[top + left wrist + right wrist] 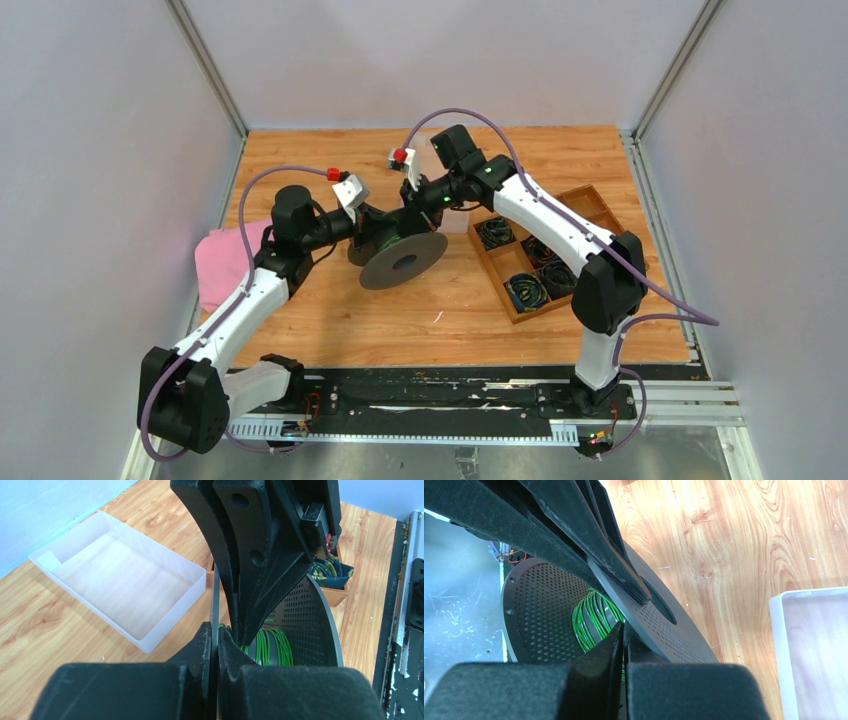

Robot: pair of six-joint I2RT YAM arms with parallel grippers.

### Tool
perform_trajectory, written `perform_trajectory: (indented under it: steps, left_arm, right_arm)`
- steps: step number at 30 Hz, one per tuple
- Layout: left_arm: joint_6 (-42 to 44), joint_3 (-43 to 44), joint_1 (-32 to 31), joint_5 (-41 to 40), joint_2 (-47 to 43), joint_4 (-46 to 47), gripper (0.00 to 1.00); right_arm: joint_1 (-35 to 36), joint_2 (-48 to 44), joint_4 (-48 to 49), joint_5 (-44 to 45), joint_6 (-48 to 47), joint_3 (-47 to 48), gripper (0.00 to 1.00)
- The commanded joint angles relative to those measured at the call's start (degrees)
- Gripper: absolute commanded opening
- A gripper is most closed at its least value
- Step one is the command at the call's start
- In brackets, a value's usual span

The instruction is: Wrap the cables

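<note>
A grey perforated spool (403,262) hangs over the middle of the table, held between the two arms. The green cables (272,647) are wound round its hub between the two flanges, and they also show in the right wrist view (591,615). My left gripper (215,635) is shut on the edge of one flange, with the thin grey plate pinched between its fingers. My right gripper (624,627) reaches in between the flanges right next to the windings. It is shut, and a thin green strand shows in the slit between its fingers.
A clear plastic box (172,625) lies on the wooden table just beyond the spool. A wooden tray (578,197) with dark coiled bundles in its compartments stands at the right. A pink cloth (225,265) lies at the left edge.
</note>
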Motion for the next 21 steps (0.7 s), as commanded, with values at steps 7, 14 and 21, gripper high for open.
perform_trajectory:
  steps: [7,14,21]
  left_arm:
    - [-3.73,1.40,0.49,-0.39,-1.75,12.21,0.00]
    - [-7.59,-0.57,0.54,-1.15,-0.18,12.19,0.00]
    - [-14.59,-1.66,0.53,0.91,2.94,12.25,0.00]
  right_arm:
    - [0.88,1.90,-5.54,5.01,-6.70,-0.63,0.01]
    - [0.87,2.56,-6.91,3.37,-4.55,-0.23,0.01]
    - [0.66,2.73,-8.48,2.91,-3.70,-1.61,0.01]
